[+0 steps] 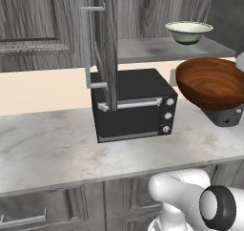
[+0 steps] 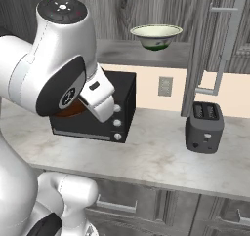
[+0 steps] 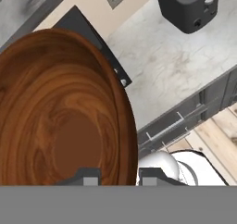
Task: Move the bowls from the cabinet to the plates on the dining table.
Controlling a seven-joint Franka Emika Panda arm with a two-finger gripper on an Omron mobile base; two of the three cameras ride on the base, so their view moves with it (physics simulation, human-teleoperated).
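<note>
Clamped on the wooden bowl's (image 3: 60, 112) rim, the claw (image 3: 119, 176) holds it above the counter (image 3: 180, 65).

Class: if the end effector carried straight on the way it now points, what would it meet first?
Probably the marble counter beyond the wooden bowl that the end effector grips by its rim; depth is uncertain.

Wooden bowl (image 1: 211, 82) above the counter (image 1: 57, 149): glossy reddish-brown, strong grain. Cream bowl (image 1: 188, 32): smooth, glazed. Counter: smooth pale marble, veined. Oven (image 1: 133, 106) on it: matt black, silver bar handle. Cabinet (image 1: 33, 25): dark grey wood-grain, matt.
</note>
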